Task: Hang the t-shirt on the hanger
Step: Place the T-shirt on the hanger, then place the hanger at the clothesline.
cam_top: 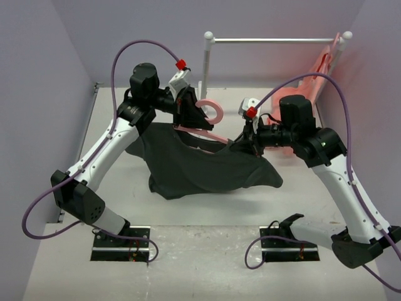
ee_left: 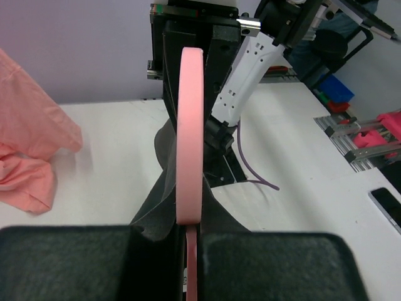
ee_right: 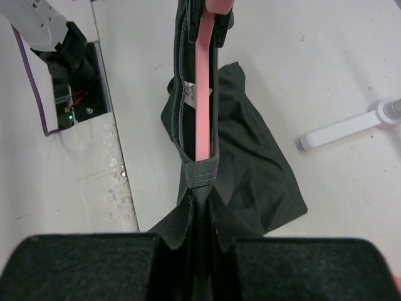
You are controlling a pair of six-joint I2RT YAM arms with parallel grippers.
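The t-shirt (cam_top: pixel 200 169) is soft, light and floppy, so it will sag wherever it is not pinched and is best taken by a hem or collar edge. The hanger (ee_left: pixel 190 125) is thin, stiff and slick, best held below its hook. The shirt hangs in the air over the table, held up by its collar edge; the right gripper (ee_right: pixel 195 244) is clamped on a fold of that edge beside the hanger's arm, while the left gripper (ee_left: pixel 191 251) is clamped on the hanger just above the shirt's far-left side.
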